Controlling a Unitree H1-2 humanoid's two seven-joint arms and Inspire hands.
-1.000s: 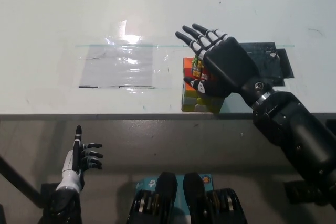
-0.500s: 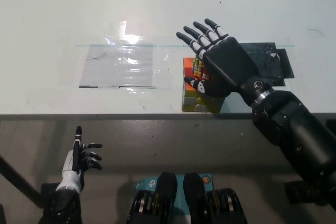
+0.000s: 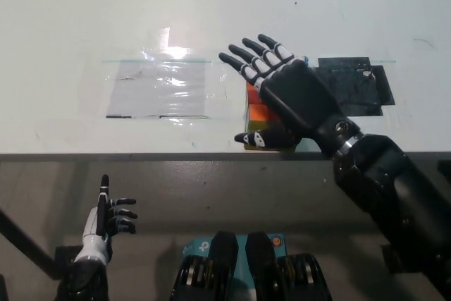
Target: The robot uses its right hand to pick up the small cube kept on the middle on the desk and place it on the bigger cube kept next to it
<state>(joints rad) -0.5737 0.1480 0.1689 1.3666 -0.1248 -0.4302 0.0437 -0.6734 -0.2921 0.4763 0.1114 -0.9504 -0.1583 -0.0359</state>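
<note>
Nearest, at the lower left below the worktop's [image 3: 84, 26] front edge, the white left hand [image 3: 106, 220] rests apart from everything, one finger pointing up and the others curled, holding nothing. From the lower right, the black right arm [image 3: 394, 195] reaches up over the edge. The right hand [image 3: 282, 100] lies palm-down over the multicoloured bigger cube [image 3: 255, 114], which stands just inside the front edge near the middle. The fingers are spread and apart, extending past the cube, thumb at its front face. Only orange, green and yellow patches show beneath the palm; the small cube cannot be made out. Left lies a clear plastic sheet [image 3: 158, 89]; right, a black patch [image 3: 352, 86].
</note>
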